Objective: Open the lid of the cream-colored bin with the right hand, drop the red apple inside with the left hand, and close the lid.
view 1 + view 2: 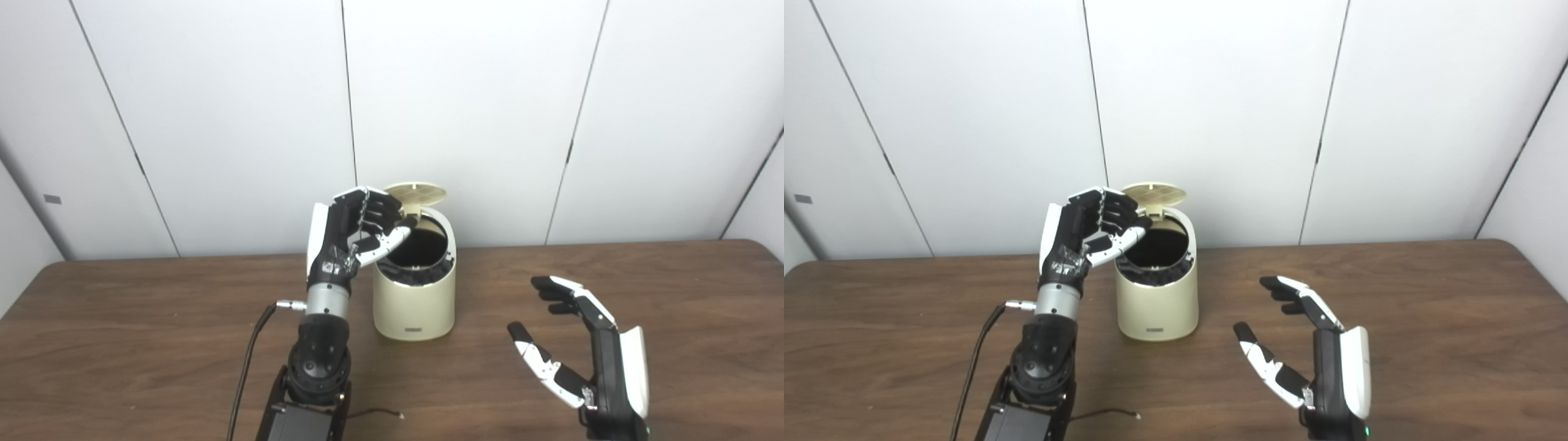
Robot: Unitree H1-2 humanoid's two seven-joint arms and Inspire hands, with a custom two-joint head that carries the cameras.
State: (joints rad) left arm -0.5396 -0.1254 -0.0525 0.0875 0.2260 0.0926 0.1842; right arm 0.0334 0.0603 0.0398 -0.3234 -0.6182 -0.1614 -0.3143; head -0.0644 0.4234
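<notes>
**A:** Where does the bin (415, 294) stand?

**B:** Upright on the brown desk (122, 343), near the far edge, in front of the white wall panels (490, 110). It is cream-colored and rounded.

**A:** And the lid (415, 193)?

**B:** Up. It is tipped back behind the bin's mouth, with its ribbed underside showing. The inside of the bin looks dark.

**A:** The left hand (358, 229)?

**B:** Raised at the bin's left side, level with the rim. The fingers are curled toward the opening and the thumb reaches over the left edge of the mouth. I see nothing held in it; the fingers stand apart from the thumb, loosely bent.

**A:** So where is the apple?

**B:** I cannot tell. No red fruit shows in either view, and the bin's interior is too dark to see into.

**A:** The right hand (1311, 343)?

**B:** Well to the right of the bin and nearer the camera, raised over the desk, palm facing left. Fingers and thumb are spread wide and it holds nothing. It is apart from the bin.

**A:** Anything else near the bin?

**B:** A black cable (248, 361) runs from the left wrist down to the bottom edge, left of the bin.
</notes>
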